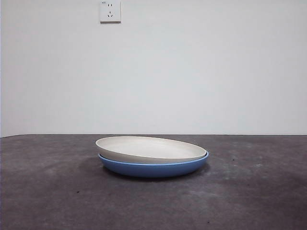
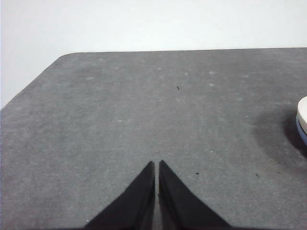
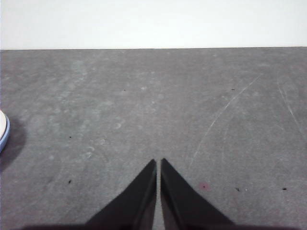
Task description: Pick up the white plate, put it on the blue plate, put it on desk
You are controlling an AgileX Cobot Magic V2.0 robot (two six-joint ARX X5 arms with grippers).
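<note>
I see the matte cream-white round plate nested slightly tilted in the glossy blue round plate, mid dark grey mottled tabletop. My left gripper and right gripper both have jaws together, empty, over bare tabletop, well apart from the plates.

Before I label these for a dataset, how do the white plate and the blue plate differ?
The white plate is matte cream; the blue plate is glossy blue. The white plate lies on top, the blue plate rests underneath on the desk. The white plate sits tilted, higher on one side; the blue plate looks level. Both are wide, shallow, round and of similar size.
</note>
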